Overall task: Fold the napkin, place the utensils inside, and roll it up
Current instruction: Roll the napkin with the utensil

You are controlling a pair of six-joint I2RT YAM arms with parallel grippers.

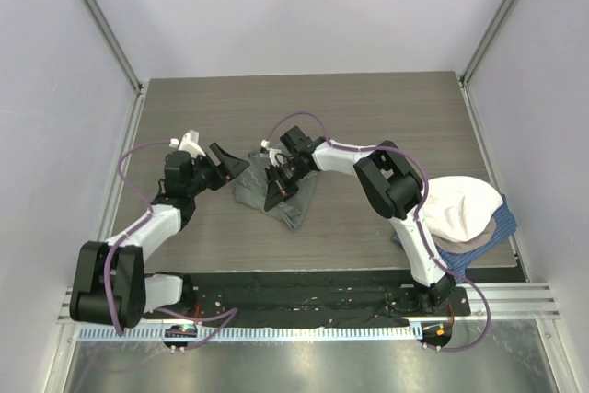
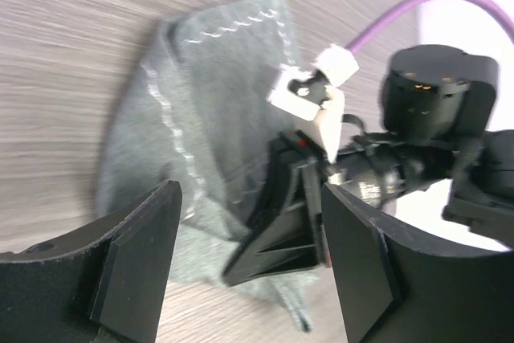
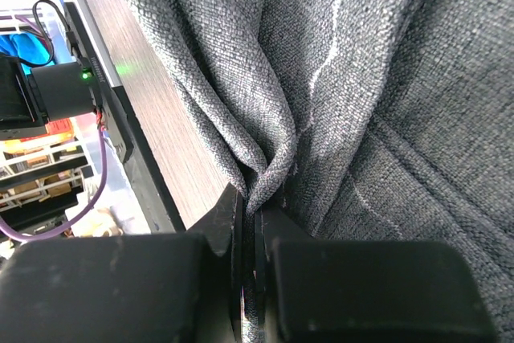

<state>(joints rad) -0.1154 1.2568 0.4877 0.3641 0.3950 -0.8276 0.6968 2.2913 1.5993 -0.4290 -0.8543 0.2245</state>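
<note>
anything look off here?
The grey-green cloth napkin lies bunched and creased at centre, not flat; the right end effector is shut on a pinched fold. A cream-white cloth is heaped on a blue checked cloth at the right edge of the table. No fork visible.

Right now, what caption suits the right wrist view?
The right gripper pinches a fold of the grey-green napkin lying on the table.

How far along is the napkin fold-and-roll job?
Done: the napkin lies bunched in a rough, uneven fold mid-table, not a clean one. In hand: the right gripper is shut on a pleat of it, and the left gripper is open beside the cloth, holding nothing. Left: tidy the fold, add the utensils (none visible in any view), then roll.
</note>
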